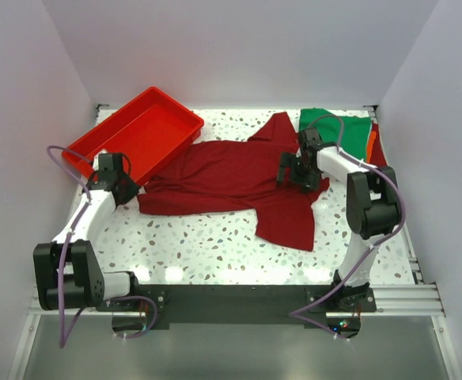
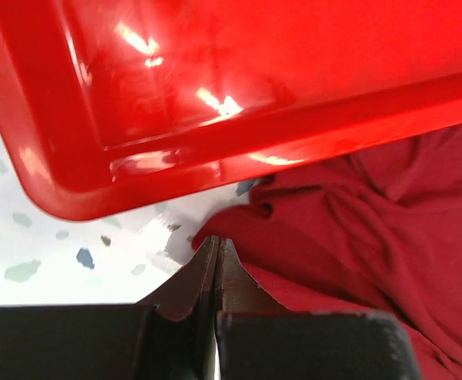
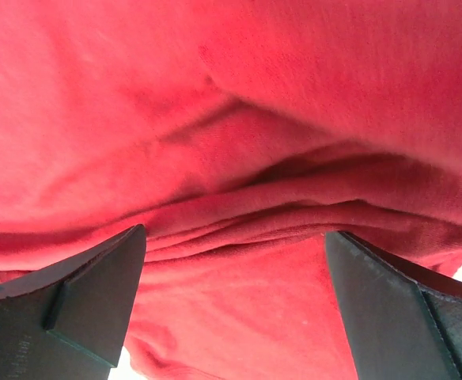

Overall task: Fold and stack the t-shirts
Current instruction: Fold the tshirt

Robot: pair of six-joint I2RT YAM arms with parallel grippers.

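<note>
Nearest my left wrist camera, the left end effector (image 2: 216, 241) is sitting closed at the edge of the maroon t-shirt (image 1: 231, 178), just beside a corner of the red tray (image 1: 136, 134); I cannot tell whether any cloth is pinched. The right end effector (image 3: 235, 231) is hanging wide open over a ridge of folds in that shirt, which is lying spread across the middle of the bench (image 1: 207, 245), while the green t-shirt (image 1: 338, 127) is lying at the far right corner.

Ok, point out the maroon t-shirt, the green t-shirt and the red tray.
maroon t-shirt (image 1: 231, 178): top view, middle of its body.
green t-shirt (image 1: 356, 131): top view, its right part.
red tray (image 1: 140, 131): top view, its bare floor.
</note>
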